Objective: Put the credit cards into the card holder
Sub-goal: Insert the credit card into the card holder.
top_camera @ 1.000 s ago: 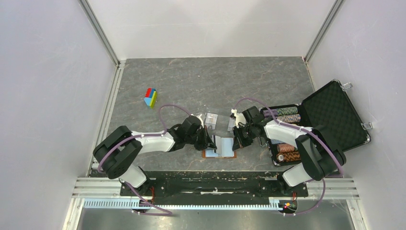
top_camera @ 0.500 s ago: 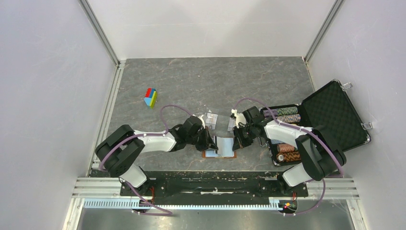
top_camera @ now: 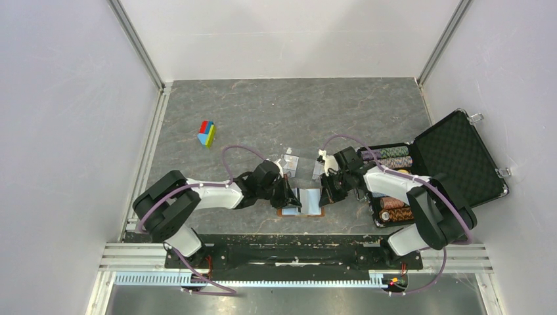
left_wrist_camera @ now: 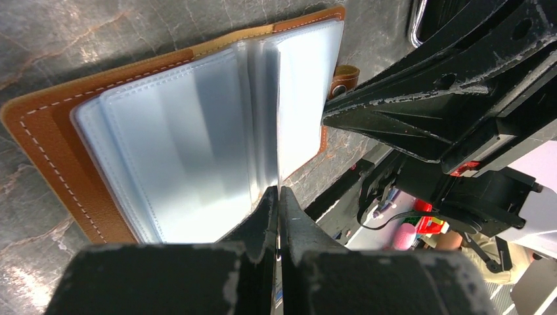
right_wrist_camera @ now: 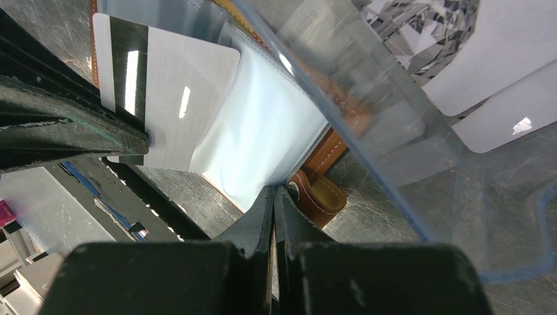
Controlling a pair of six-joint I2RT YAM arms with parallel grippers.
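Near edge of surface (top_camera: 263, 111): card holder (top_camera: 303, 201) lies open and flat, leather side down, clear sleeves (left_wrist_camera: 177, 131) fanned up, btwn the two arms.

L side: left end effector (left_wrist_camera: 277, 197) is clamped on a credit card (right_wrist_camera: 174, 108), white w/ black mag stripe. Card's free end overlaps the open sleeve page. Not in a pocket yet, afaict.

R side: right end effector (right_wrist_camera: 274, 193) has jaws fully together at the sleeve edge, just beside the snap tab (right_wrist_camera: 318, 197). Can't tell if it's pinching a page or just pinning it.

Step, imo: inserting this card, task not far along.

Next move needs:
- card's leading edge lined up w/ a pocket mouth
- shallow angle, slide along the page while R holds the page down
- release only once seated

Risk: thin film buckles and the card rides over the top.

Further back: clear tray (right_wrist_camera: 407, 151) w/ spare cards (right_wrist_camera: 506, 125) seen through it, just behind the holder. Far R black case (top_camera: 460, 157), far L coloured block (top_camera: 207, 133), neither involved.
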